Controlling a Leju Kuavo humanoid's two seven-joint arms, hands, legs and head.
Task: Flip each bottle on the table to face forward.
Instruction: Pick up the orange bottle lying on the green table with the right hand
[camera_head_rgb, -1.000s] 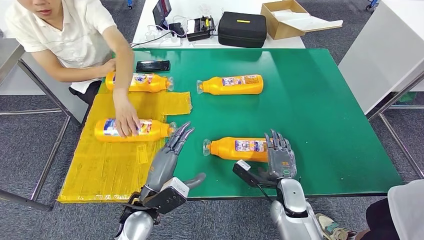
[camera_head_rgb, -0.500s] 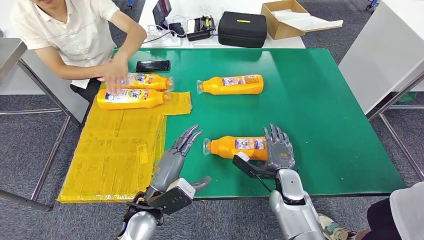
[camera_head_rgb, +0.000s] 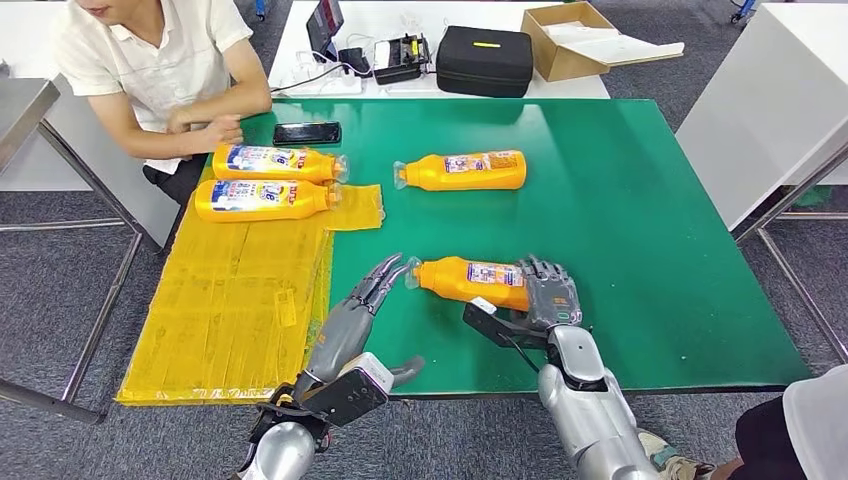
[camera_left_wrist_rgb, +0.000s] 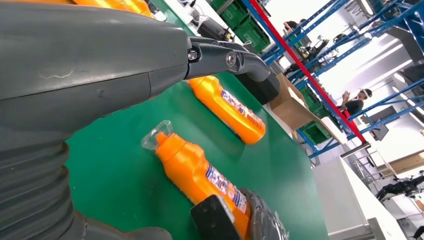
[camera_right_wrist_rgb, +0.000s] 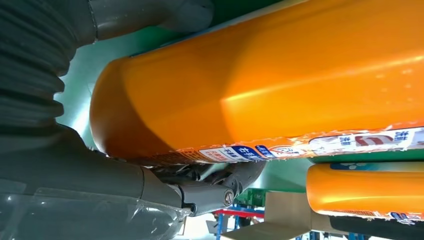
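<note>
A warehouse-like robot test lab: tall blue storage racks (camera_left_wrist_rgb: 320, 55) with green crates (camera_left_wrist_rgb: 240, 22), grey carpet floor (camera_head_rgb: 50, 290), a green-topped desk (camera_head_rgb: 620, 200), and electronics on a white desk (camera_head_rgb: 400, 20) behind.

Head view is looking forward and down from high over the green table (camera_head_rgb: 640, 200), whole top showing. Left wrist view is sitting low beside the table, facing across it. Right wrist view is pressing close against the near bottle (camera_right_wrist_rgb: 280, 80). All three are sharing that bottle (camera_head_rgb: 470, 281) (camera_left_wrist_rgb: 200, 172).
</note>
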